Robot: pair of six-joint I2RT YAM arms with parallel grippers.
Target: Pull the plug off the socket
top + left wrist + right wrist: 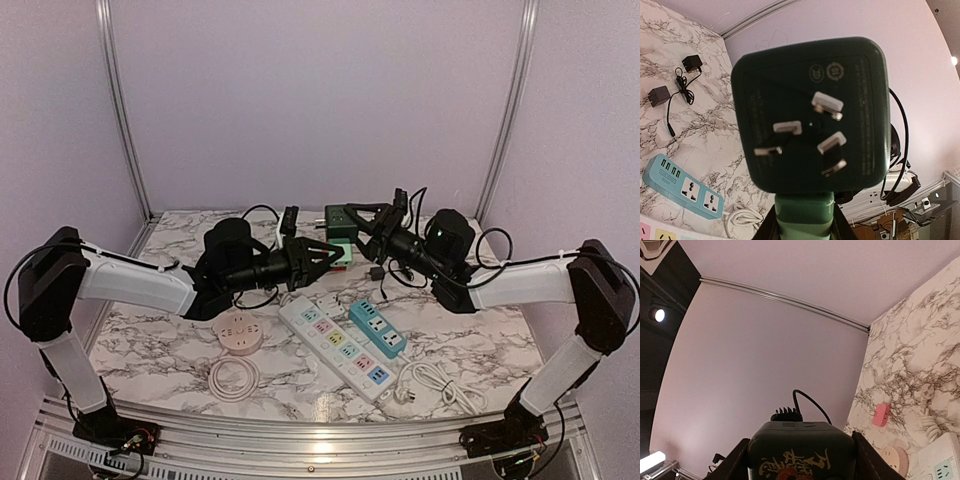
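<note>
Plug (340, 218): dark green block, centre of the top view, held above the desk (160, 330) and clamped between the right fingers (732, 465). Only the left wrist view shows its pin face, with three metal pins. The right wrist view shows its opposite end, with a gold print.
Socket (804, 215): light green, bottom centre, gripped by the left fingers (766, 230). Whether it touches the plug cannot be told.
Blue strip (685, 187): lower left, on the desk.
White strip (335, 345): seen whole from the top view only.
</note>
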